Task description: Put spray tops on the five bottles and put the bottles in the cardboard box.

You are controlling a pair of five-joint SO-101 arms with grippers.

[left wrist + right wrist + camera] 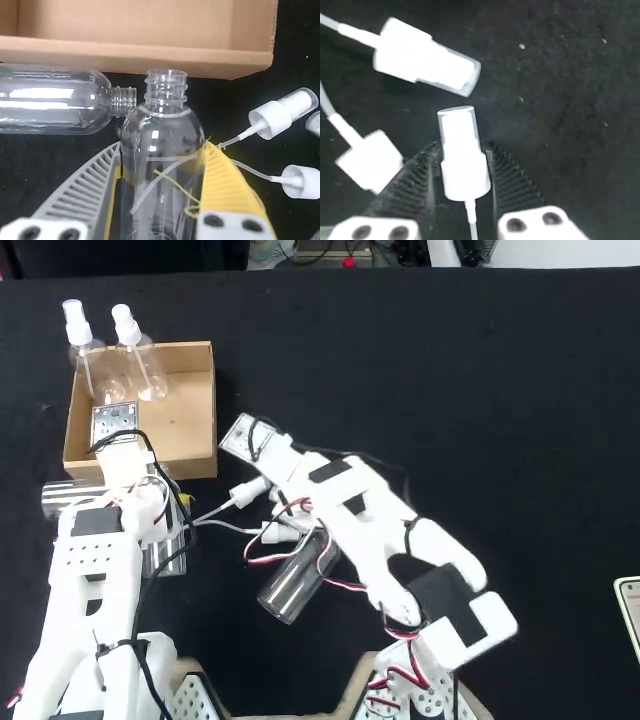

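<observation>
My left gripper [162, 145] is shut on a clear bottle [165, 150] with a bare neck, just short of the cardboard box [150, 55]. In the high view that bottle [165, 545] lies beside the left arm. My right gripper [461, 147] is shut on a white spray top [462, 160], its tube trailing back between the fingers. Two loose spray tops [425, 57] [370, 160] lie on the cloth beyond it, also visible as spray tops [282, 117] [300, 180] beside the held bottle. The box [180, 430] holds two capped bottles [85, 360] [140, 355].
An uncapped bottle [50, 102] lies on its side between my left gripper and the box wall. Another open bottle [295, 580] lies partly under the right arm. Black cloth covers the table [480, 390]. A pale object [630, 610] sits at the right edge.
</observation>
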